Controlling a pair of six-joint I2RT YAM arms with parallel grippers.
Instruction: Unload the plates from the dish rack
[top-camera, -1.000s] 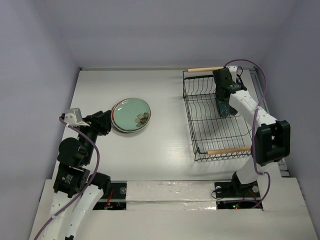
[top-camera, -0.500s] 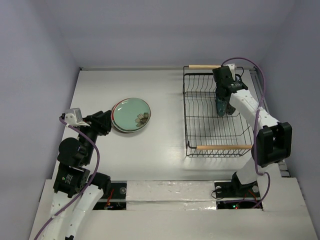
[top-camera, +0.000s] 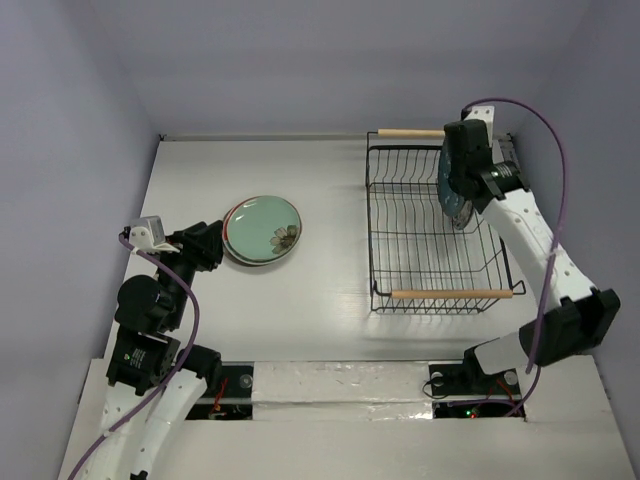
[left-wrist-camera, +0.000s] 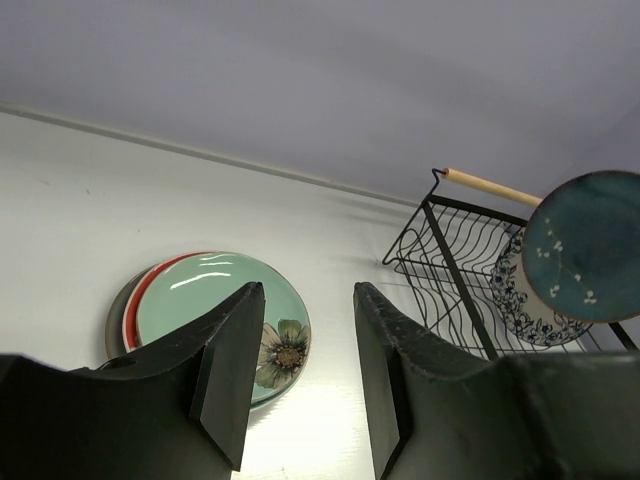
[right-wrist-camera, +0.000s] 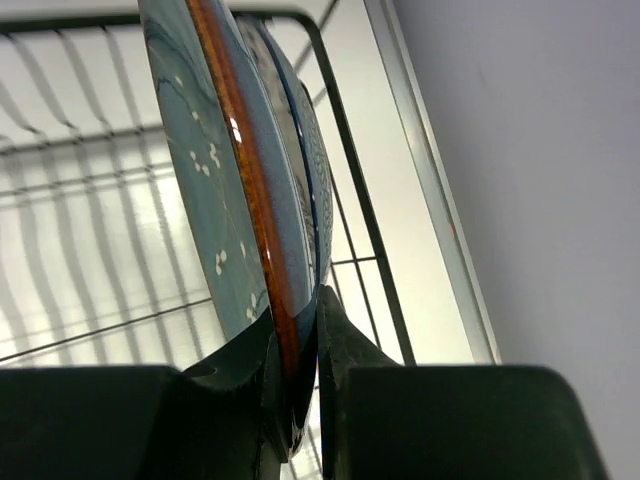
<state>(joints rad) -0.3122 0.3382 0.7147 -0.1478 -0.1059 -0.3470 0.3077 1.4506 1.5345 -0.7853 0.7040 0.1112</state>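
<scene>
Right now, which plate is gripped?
The dark speckled plate, upright in the right gripper over the dish rack; the stacked plates and blue-rimmed plate sit free.

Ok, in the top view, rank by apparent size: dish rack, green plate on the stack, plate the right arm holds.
1. Dish rack, clearly largest.
2. Green plate, a full circle.
3. Held plate, nearly edge-on, so it shows only a narrow sliver.

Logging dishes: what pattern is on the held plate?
Plate: dark teal, small white blossoms; left wrist view.
</scene>
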